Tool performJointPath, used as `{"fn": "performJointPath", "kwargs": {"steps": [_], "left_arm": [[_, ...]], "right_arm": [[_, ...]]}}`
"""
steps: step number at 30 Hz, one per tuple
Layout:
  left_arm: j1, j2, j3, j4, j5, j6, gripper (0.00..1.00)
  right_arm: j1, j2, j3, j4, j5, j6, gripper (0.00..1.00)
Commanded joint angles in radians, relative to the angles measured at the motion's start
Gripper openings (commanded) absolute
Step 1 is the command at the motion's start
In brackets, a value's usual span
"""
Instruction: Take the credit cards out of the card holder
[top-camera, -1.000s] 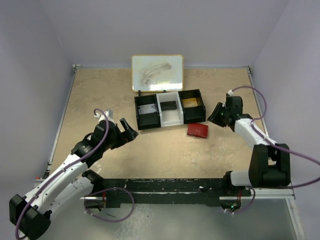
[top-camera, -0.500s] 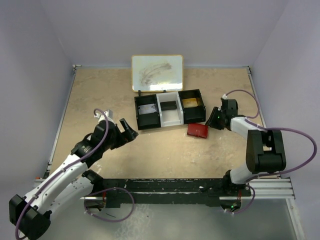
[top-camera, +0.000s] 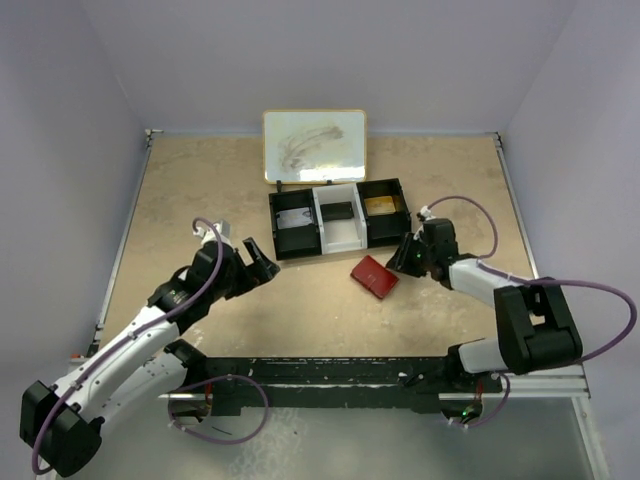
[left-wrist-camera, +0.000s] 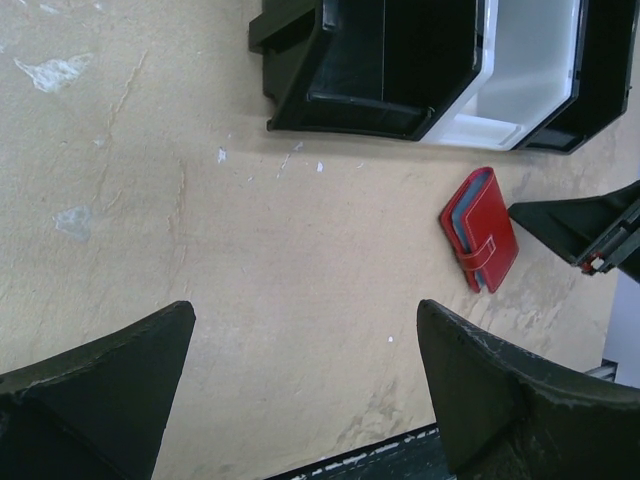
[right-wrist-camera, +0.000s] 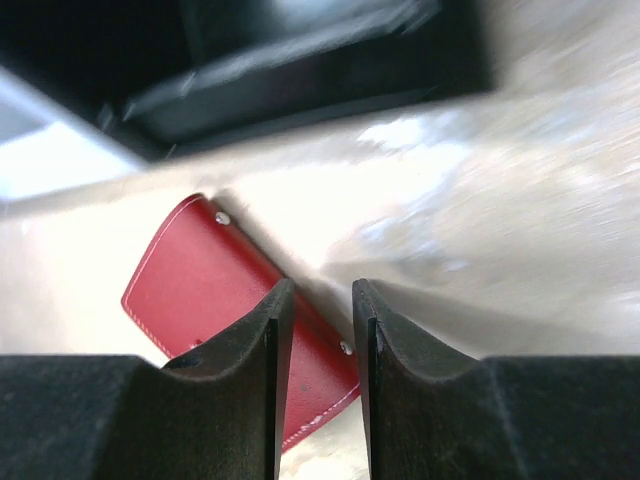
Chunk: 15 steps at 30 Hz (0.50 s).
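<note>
**Shifted left and turned: the wallet (top-camera: 374, 276)**

Since a second ago the wallet has slid left and toward the arms. The right gripper (top-camera: 404, 256) has swung in just beside its right edge. The wallet lies closed on the table (top-camera: 200, 190), just in front of the black tray (top-camera: 296, 249), with a whiteboard (top-camera: 314, 146) behind that. The right jaws are narrowly parted and hold nothing. The left gripper (top-camera: 258, 262) hangs wide open and empty, well to the wallet's left.

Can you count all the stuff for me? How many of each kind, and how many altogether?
Red card holder: 1
Black and white tray: 1
Whiteboard: 1
Robot grippers: 2, the left gripper and the right gripper
Flat items in the tray: 3
Total: 8
</note>
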Motion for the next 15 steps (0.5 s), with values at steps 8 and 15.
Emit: {"fn": "performJointPath", "kwargs": {"steps": [8, 15], "left_arm": [[-0.098, 0.085, -0.047, 0.220, 0.020, -0.070, 0.88], [-0.316, 0.302, -0.017, 0.379, -0.099, -0.115, 0.84]], "right_arm": [[0.328, -0.199, -0.094, -0.159, 0.016, 0.151, 0.37], [0.328, -0.296, -0.109, -0.059, -0.110, 0.156, 0.45]]}}
